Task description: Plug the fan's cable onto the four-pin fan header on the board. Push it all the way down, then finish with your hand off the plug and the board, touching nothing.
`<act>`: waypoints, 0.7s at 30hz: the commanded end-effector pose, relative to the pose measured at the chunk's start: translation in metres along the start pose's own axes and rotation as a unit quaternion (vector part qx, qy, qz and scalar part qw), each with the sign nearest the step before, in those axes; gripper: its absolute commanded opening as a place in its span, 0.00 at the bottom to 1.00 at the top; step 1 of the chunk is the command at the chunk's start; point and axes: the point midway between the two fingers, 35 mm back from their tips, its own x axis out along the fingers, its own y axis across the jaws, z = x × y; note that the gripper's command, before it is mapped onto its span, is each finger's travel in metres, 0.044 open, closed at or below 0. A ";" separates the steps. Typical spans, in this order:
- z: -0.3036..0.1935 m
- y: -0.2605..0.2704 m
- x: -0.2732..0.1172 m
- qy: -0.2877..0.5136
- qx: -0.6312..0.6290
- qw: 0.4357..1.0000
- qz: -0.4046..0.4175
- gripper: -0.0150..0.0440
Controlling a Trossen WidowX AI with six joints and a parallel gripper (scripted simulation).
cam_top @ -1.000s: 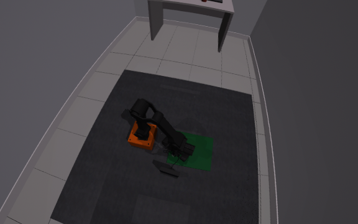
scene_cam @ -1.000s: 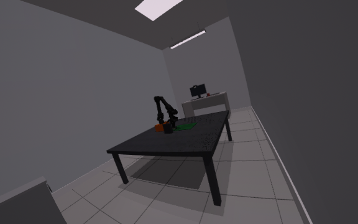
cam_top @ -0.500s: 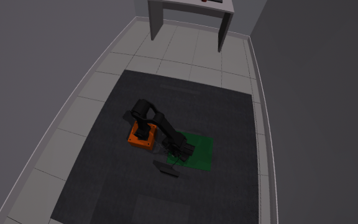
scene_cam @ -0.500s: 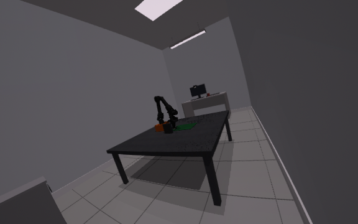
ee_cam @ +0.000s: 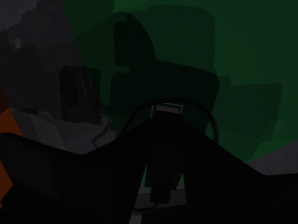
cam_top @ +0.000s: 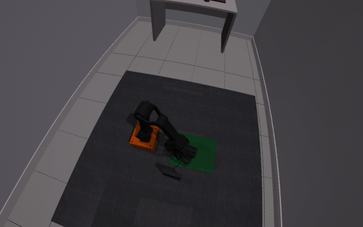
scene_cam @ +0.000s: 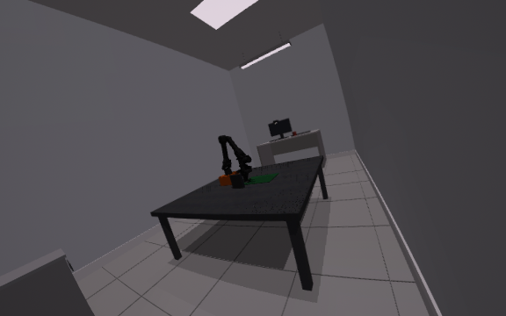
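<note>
At the fingertips, the small dark plug point(ee_cam: 167, 116) is sitting over the green board point(cam_top: 205, 154) point(scene_cam: 263, 179) point(ee_cam: 250, 50), its long axis too shadowed to read; whether it is pointing straight down or seated in the header, I cannot tell. The gripper point(cam_top: 178, 156) point(scene_cam: 247, 179) point(ee_cam: 168, 127) is pinching the plug, its fingers standing slightly apart. A thin dark cable point(cam_top: 178, 164) point(ee_cam: 214, 117) is curving around the fingertips. Just beside the board, a dark block point(cam_top: 172, 173) point(scene_cam: 237, 181) is standing on the black table point(cam_top: 225, 195) point(scene_cam: 235, 204). The orange base point(cam_top: 133, 143) point(scene_cam: 224, 180) is resting nearby. Farther off, a monitor point(scene_cam: 280, 127) is standing on a pale desk point(cam_top: 194, 5) point(scene_cam: 265, 154).
</note>
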 end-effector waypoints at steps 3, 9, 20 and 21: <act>-0.001 0.001 0.005 0.002 0.000 1.000 0.002 0.25; 0.000 0.000 0.003 0.000 0.000 1.000 0.000 0.39; 0.000 -0.001 -0.006 0.001 0.000 1.000 0.000 0.69; 0.000 -0.002 -0.017 0.001 0.000 1.000 0.000 0.69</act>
